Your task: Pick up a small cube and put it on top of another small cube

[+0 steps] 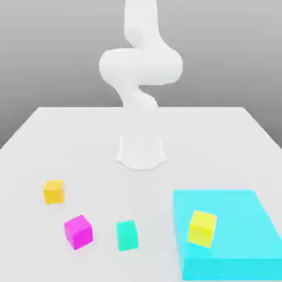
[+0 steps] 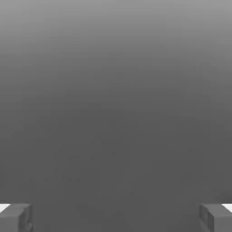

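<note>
Four small cubes and one large block lie on the white table [image 1: 231, 124], all toward the near edge in the exterior view.

Nearest, at the exterior view's right, sits the big flat cyan block [image 1: 237, 250]; its front face is cut off by the right frame edge. A lemon-yellow cube [image 1: 202, 228] rests on its top surface, near the block's left side, turned slightly askew.

To the left of the block, on the bare table, stands the teal-green cube [image 1: 126, 235], apart from everything else. Just beyond it to the exterior view's left lies the magenta cube [image 1: 77, 231], near the teal one but not touching.

Farther back and farther left sits the orange-yellow cube [image 1: 54, 191], alone on the table, well apart from the teal-green cube, with the magenta cube roughly between them.

Behind the cubes, mid-table, stands the arm's white base [image 1: 141, 151]. The arm rises, bends and leaves the frame at the top; its hand is not visible in the exterior view.

The hand view shows only a plain grey gradient. The gripper [image 2: 116, 217] appears as two grey fingertips [image 2: 16, 217] at opposite corners, set wide apart with nothing between them. Both tips are cropped by the frame edge.
</note>
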